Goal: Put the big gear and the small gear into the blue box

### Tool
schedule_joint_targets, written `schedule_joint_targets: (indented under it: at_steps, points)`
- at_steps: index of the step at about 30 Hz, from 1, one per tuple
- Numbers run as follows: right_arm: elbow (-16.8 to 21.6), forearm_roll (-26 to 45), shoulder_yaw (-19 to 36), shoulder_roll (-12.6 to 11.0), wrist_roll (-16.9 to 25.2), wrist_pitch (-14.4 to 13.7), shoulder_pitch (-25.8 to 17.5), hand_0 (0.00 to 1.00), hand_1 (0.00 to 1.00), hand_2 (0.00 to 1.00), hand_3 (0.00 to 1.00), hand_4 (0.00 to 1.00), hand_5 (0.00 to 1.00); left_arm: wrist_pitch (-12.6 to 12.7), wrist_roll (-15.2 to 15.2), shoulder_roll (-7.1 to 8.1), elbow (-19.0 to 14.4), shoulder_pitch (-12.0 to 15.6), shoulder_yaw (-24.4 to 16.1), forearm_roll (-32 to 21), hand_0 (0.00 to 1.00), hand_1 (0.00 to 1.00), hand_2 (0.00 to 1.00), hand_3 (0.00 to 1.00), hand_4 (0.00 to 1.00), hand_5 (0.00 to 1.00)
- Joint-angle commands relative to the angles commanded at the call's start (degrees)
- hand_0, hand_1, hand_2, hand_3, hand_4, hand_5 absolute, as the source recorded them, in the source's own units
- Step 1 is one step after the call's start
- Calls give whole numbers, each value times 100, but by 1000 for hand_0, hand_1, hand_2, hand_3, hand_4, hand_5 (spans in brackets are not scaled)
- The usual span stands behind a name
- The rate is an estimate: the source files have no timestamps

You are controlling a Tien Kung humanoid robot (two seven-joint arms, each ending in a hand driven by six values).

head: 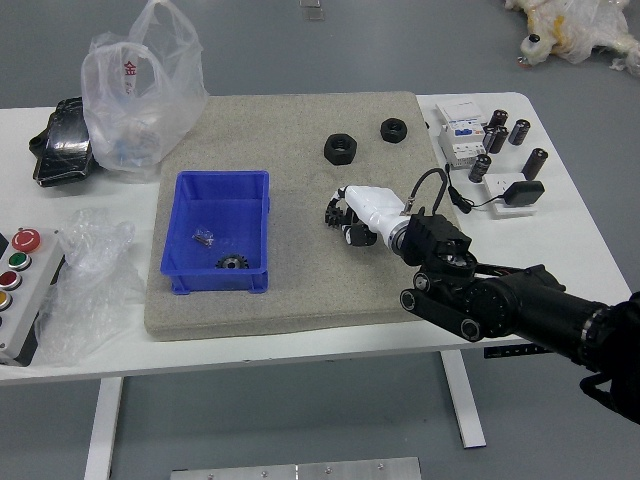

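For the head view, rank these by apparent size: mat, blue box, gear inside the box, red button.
1. Mat
2. Blue box
3. Gear and red button: too alike to rank
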Motion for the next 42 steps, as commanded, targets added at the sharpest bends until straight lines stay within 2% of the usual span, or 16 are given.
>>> schedule_joint_targets:
  at_steps: [5,12,20,21,22,26,27,32,33,38,39,42]
  points:
    - [351,-270,207,-68,-76,11,22,371,528,381,485,326,2,2,0,-4,-2,7,-7,7,647,602,600,680,644,302]
    - [1179,-691,328,-91,-286,84,187,373,528,381,486,333,2,1,15,0,-5,18,-34,38,647,602,600,679,644,301]
    - [2242,-1097,83,116,-585,188,414,374,533,352,487,311,2,-3,39,14,-12,24,-63,76,647,602,600,679,644,300]
    - [2313,-1126,49,145,-588,185,432,397,577,497,530,373,2,-4,41,15,-12,22,-65,80,647,602,600,677,643,300]
    - [2365,-1150,14,175,-584,178,447,397,577,497,530,373,2,-4,41,18,-12,19,-66,83,647,602,600,677,643,300]
    - [2327,-1150,-50,248,-560,190,454,397,577,497,530,373,2,-4,45,21,-14,17,-68,89,647,602,600,677,643,300]
    - [2293,-1137,-72,265,-550,197,453,540,788,819,710,328,206,-4,48,20,-16,21,-71,91,647,602,599,678,644,299]
    - [2208,-1109,-148,312,-543,220,441,540,788,819,710,328,206,-6,61,24,-18,30,-85,109,647,602,599,678,644,299]
    - [2187,-1111,-168,325,-557,234,435,577,853,902,874,464,215,-6,59,25,-18,29,-84,109,646,601,599,678,643,298]
    - [2153,-1135,-245,334,-606,292,406,577,853,902,874,464,215,-2,43,29,-15,22,-68,89,646,601,599,678,643,298]
    - [2156,-1153,-246,330,-616,306,400,587,866,915,909,504,218,-2,47,29,-16,25,-70,91,646,601,599,676,643,298]
    - [2150,-1205,-213,319,-641,337,385,587,866,915,909,504,218,-2,52,29,-17,30,-75,94,646,601,599,676,643,298]
